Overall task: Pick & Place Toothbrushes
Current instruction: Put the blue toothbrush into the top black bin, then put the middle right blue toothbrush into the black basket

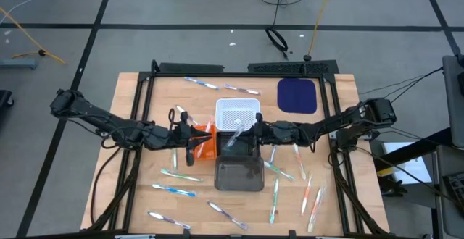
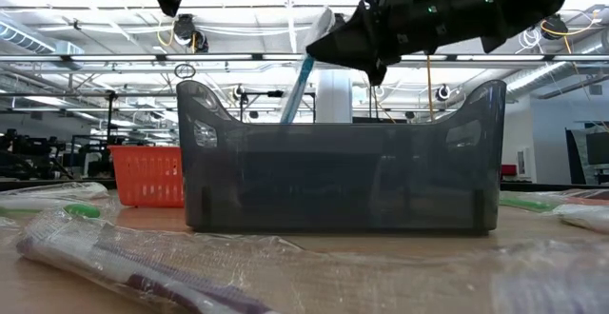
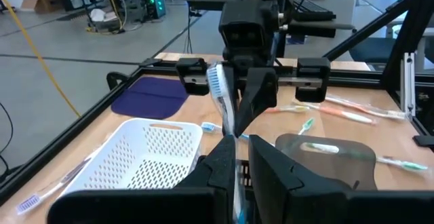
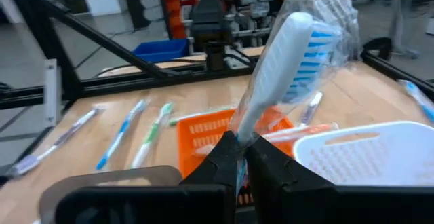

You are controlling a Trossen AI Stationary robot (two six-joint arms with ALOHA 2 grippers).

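Because it is clamping a blue-bristled toothbrush (image 4: pixel 288 61) by the handle, the right gripper (image 1: pixel 246 132) is hovering above the grey bin (image 1: pixel 240 175); the left gripper (image 1: pixel 194 139), fingers nearly together, is waiting above the orange basket (image 1: pixel 205 143).

My right hand (image 4: pixel 241 153) hides the lower handle of the toothbrush (image 4: pixel 285 61) I grip. In the low view, the grey bin (image 2: pixel 341 162) screens the surface behind, and foreground wrapped toothbrushes blur.
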